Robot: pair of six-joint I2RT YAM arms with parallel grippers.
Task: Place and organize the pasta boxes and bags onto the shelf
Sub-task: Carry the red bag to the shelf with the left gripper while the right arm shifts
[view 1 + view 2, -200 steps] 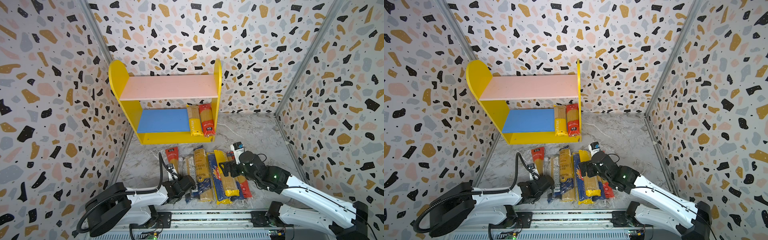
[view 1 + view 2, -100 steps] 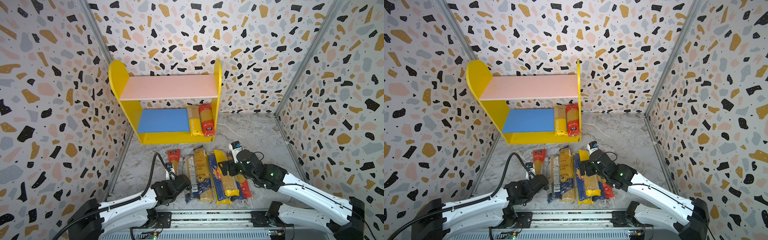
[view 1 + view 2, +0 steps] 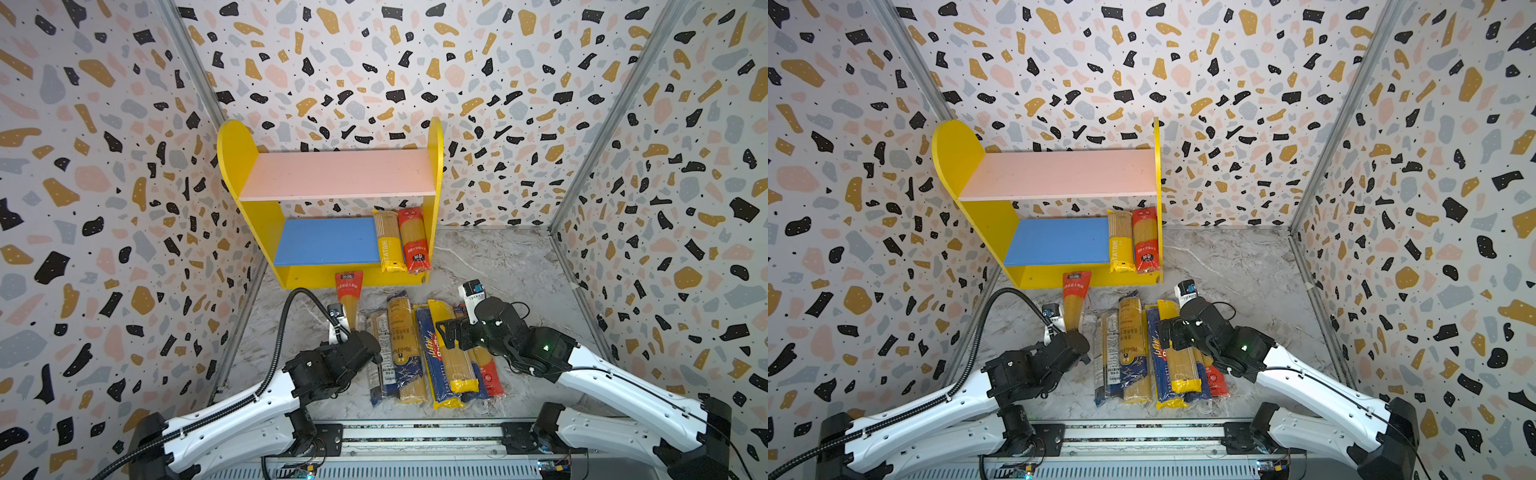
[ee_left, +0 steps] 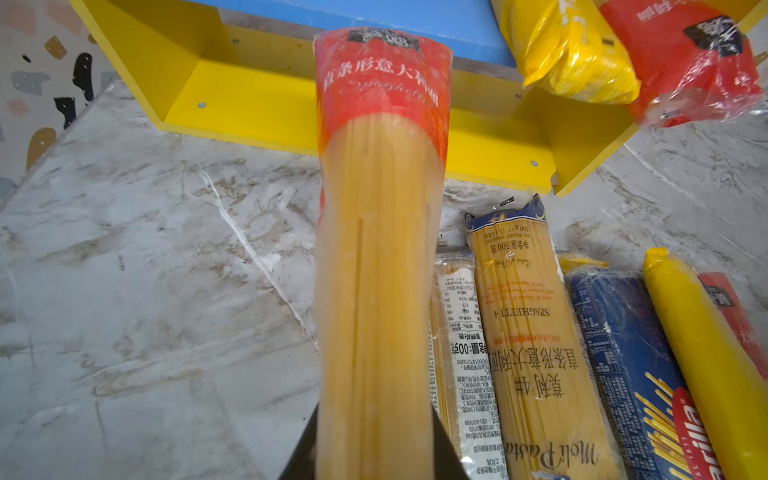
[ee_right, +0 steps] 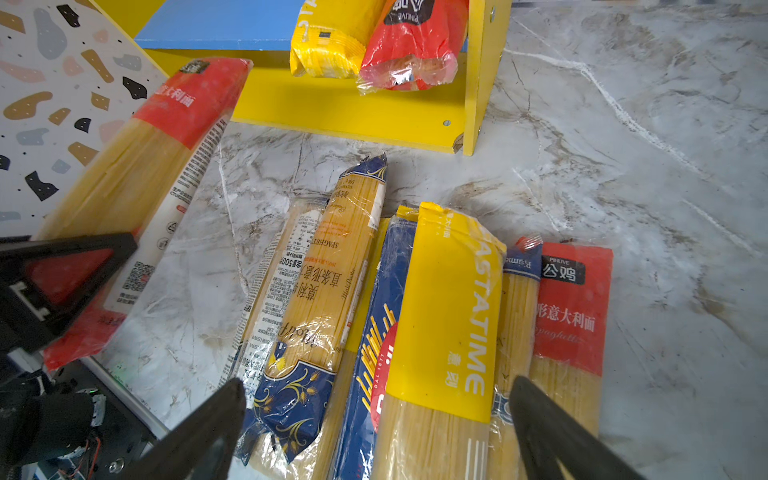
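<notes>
Glossy clear plastic film wraps the red-topped pack (image 4: 380, 249) before the shelf (image 3: 237, 153), whose painted boards look matt and smooth; the marble-patterned floor (image 3: 498, 257) under it is smooth, faintly sheened.

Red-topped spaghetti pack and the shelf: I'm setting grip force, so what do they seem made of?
The red-topped spaghetti pack: thin glossy plastic film, clear below a printed red band; noodles show through, with glare and creases. The shelf: probably painted wood or fibreboard, matte; flat boards, visible screw heads.
</notes>
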